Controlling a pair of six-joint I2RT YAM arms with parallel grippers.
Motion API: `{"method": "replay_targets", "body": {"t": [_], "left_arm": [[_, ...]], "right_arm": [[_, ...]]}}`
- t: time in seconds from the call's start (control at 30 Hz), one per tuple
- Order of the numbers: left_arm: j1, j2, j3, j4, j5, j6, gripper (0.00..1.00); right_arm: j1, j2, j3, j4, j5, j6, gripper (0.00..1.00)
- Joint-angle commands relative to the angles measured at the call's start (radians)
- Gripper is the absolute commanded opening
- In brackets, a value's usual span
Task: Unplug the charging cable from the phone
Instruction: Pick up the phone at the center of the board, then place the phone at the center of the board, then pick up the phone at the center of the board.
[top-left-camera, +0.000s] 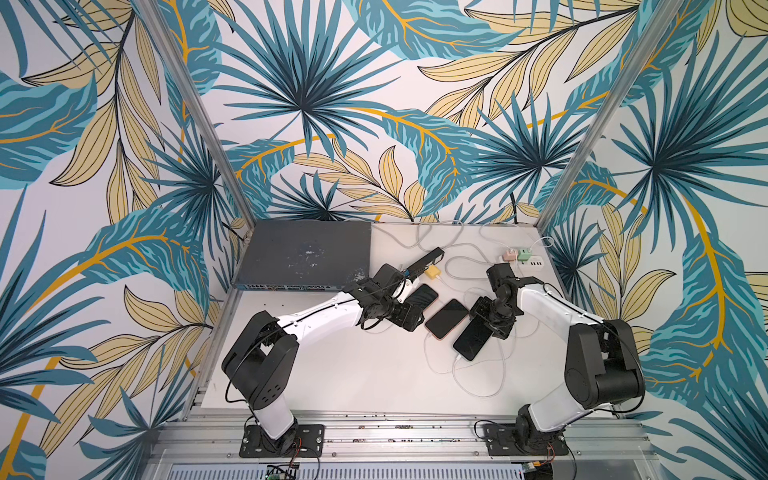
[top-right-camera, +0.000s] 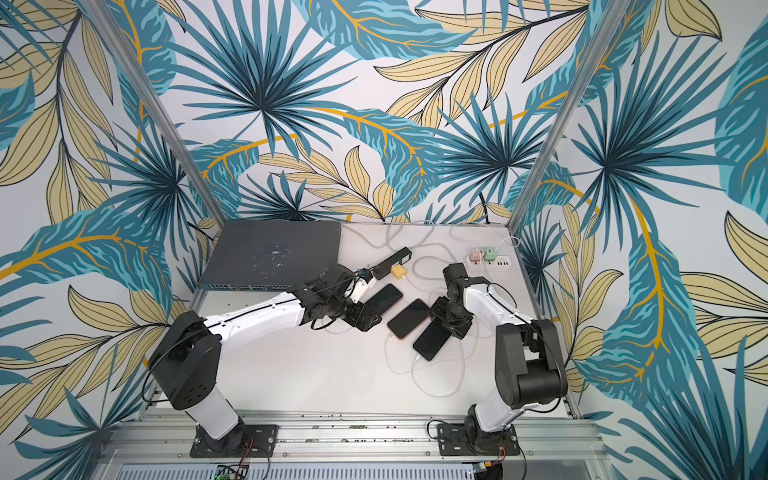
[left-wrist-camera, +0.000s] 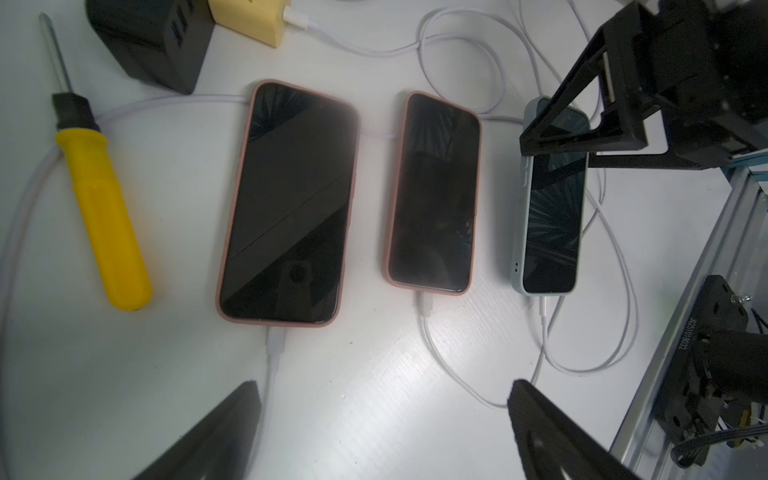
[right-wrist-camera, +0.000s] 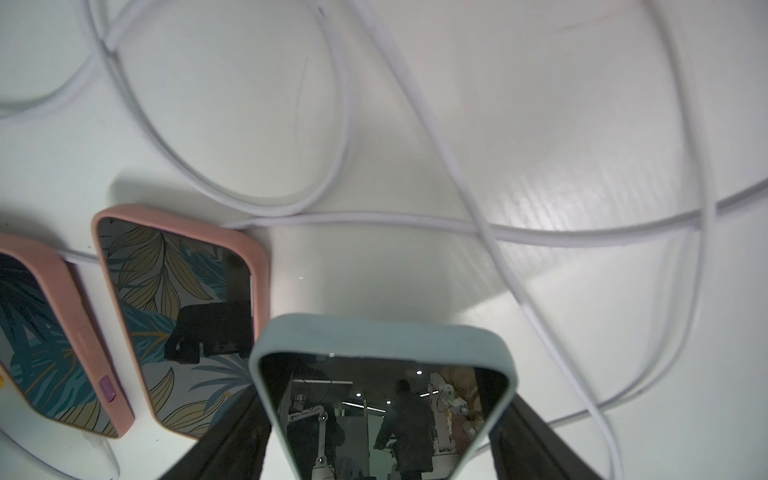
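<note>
Blue-cased phone (top-left-camera: 469, 340): tilted, far end raised, screen up, rightmost of three on white table (top-left-camera: 353, 374), closest to R arm.
Charging cable (left-wrist-camera: 543, 309): white plug seated in that phone's end facing the arm bases; cord loops away over the table.
R gripper (right-wrist-camera: 384, 399): straddles the phone's far end, one finger on each long side; looks clamped on the case, tho contact is hard to confirm from the wrist view.
L gripper (left-wrist-camera: 382, 386): jaws spread wide, only table & cords between; hovers past the plug ends of the two pink phones.
Mid pink-cased phone (left-wrist-camera: 434, 199): just beside the blue one, also plugged in.
Large pink-cased phone (left-wrist-camera: 286, 208): next over, twd L arm, also plugged in.
Screwdriver (left-wrist-camera: 104, 216): yellow handle, lying near the large phone, not touching.
Yellow charger (left-wrist-camera: 253, 18) & black power block (left-wrist-camera: 149, 41): side by side beyond the phones' far ends.
Network switch (top-left-camera: 303, 255): back-left of table.
Power strip (top-left-camera: 534, 262): back-right, w/ pink & green plugs.
</note>
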Motion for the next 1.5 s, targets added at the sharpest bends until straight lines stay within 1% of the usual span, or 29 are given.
{"method": "replay_targets", "body": {"t": [0.0,0.3,0.43,0.5,0.53,0.97,1.17,1.47], "left_arm": [[-0.005,0.018,0.035,-0.007,0.042,0.027,0.96],[-0.009,0.028,0.044,-0.016,0.032,0.027,0.96],[-0.008,0.03,0.041,-0.018,0.027,0.026,0.96],[-0.008,0.028,0.036,-0.013,0.023,0.021,0.96],[-0.008,0.027,0.033,-0.01,0.02,0.02,0.96],[-0.009,0.021,-0.005,0.026,0.003,0.0,0.95],[-0.009,0.026,-0.008,0.031,-0.004,-0.001,0.95],[-0.009,0.024,-0.018,0.036,-0.015,-0.002,0.95]], "right_arm": [[-0.003,-0.015,-0.025,-0.002,-0.024,-0.019,0.71],[-0.003,0.005,-0.134,0.08,-0.03,-0.024,0.8],[-0.002,0.014,-0.127,0.076,-0.032,-0.035,0.88],[-0.002,0.011,-0.122,0.065,-0.027,-0.041,0.95],[-0.002,0.01,-0.121,0.058,-0.028,-0.044,0.97],[0.037,0.013,-0.135,0.015,-0.04,-0.015,0.95],[0.047,0.032,-0.115,-0.029,-0.014,-0.021,0.95],[0.055,0.047,-0.13,-0.003,-0.014,0.01,0.93]]}}
